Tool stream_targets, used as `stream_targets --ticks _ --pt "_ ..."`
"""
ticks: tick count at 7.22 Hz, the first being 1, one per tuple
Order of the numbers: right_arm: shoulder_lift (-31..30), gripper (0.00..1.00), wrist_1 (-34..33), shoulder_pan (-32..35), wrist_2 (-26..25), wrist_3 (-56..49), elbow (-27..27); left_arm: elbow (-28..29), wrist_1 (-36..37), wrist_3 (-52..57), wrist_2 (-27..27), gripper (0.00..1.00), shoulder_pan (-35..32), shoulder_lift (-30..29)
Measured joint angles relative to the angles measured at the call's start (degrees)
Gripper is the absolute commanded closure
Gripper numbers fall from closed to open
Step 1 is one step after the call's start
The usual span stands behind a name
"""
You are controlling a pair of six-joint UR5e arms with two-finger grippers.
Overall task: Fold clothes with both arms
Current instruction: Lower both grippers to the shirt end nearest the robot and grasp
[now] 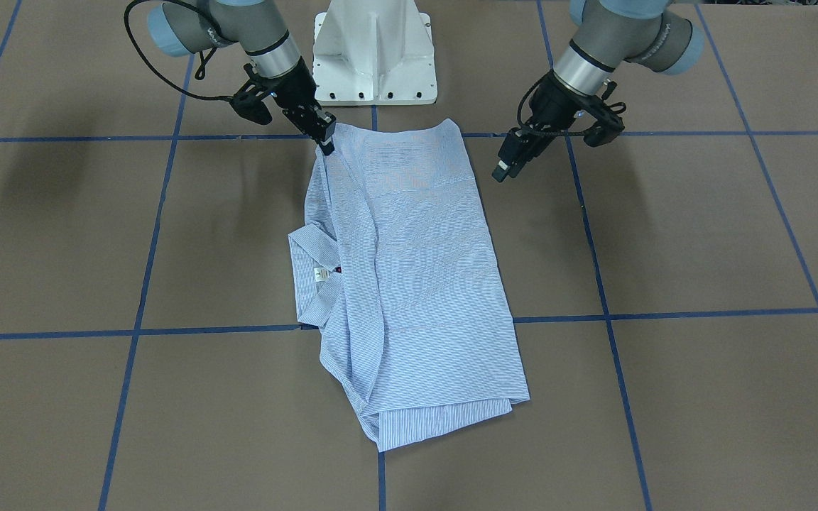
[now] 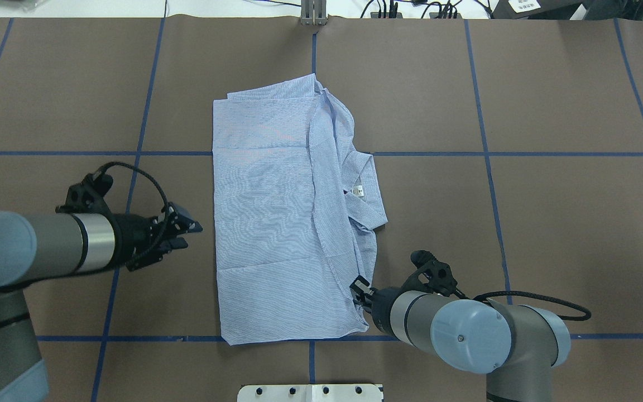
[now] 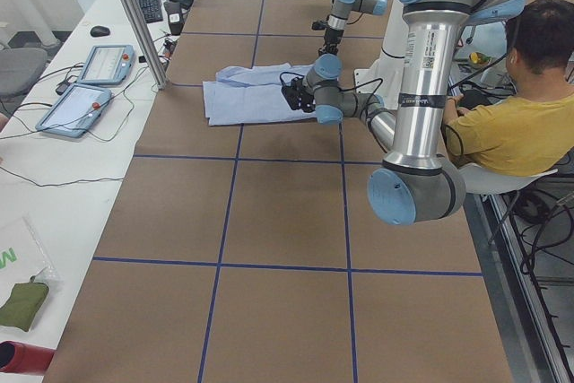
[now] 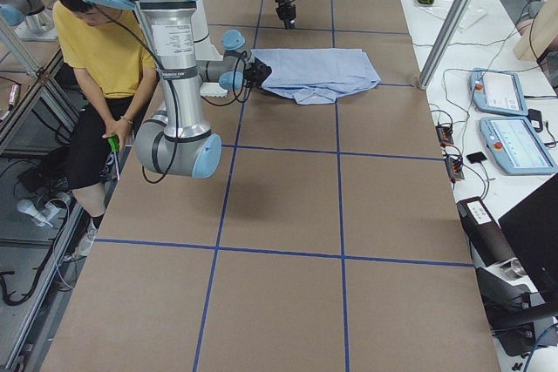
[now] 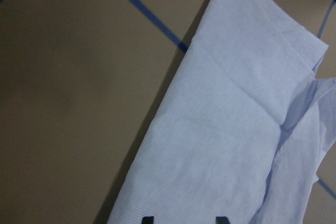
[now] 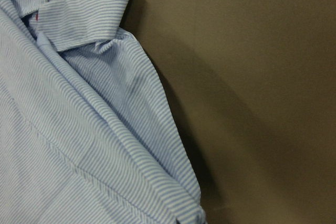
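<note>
Overhead exterior view: a brown paper-covered table point(image 2: 522, 223) with a blue tape grid carries a light blue-and-white striped button-up shirt point(image 2: 265, 223), folded into a long rectangle at centre, collar towards the robot's right. The silver-grey left arm point(image 2: 48, 245) holds its black left gripper point(image 2: 187, 233) just beside the shirt's edge, fingers spread. The silver-grey right arm point(image 2: 466, 332) sets its black right gripper point(image 2: 358, 290) against the shirt's near corner; its grip cannot be told. A small white neck label point(image 2: 358, 191) faces up.

The left arm point(image 1: 618, 46) and right arm point(image 1: 238, 28) are silver-grey tubes with light blue joint caps and looping black cables. The left end effector point(image 1: 501, 172) and right end effector point(image 1: 326, 142) are black, and the bolted pedestal point(image 1: 373, 57) is white.
</note>
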Motion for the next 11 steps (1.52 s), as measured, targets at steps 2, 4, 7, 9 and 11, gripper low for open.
stream_targets --ticks 2,4,7,9,11 --pt "-0.1 1.00 0.0 -0.4 -0.5 0.0 0.1 -0.5 1.5 -6.6 7.1 0.50 10.1 0.3" --pt "-0.1 1.00 0.0 -0.6 -0.6 0.0 0.1 0.5 4.3 -8.3 9.2 0.46 13.8 -2.2" --pt "-0.1 1.00 0.0 -0.5 -0.6 0.0 0.2 1.4 5.2 -8.5 9.5 0.46 14.6 -3.0" --pt "-0.1 1.00 0.0 -0.5 -0.6 0.0 0.2 2.1 5.3 -8.9 9.6 0.46 15.1 -2.9" --pt "-0.1 1.00 0.0 -0.5 -0.6 0.0 0.2 2.2 5.3 -9.9 9.6 0.49 16.3 -2.9"
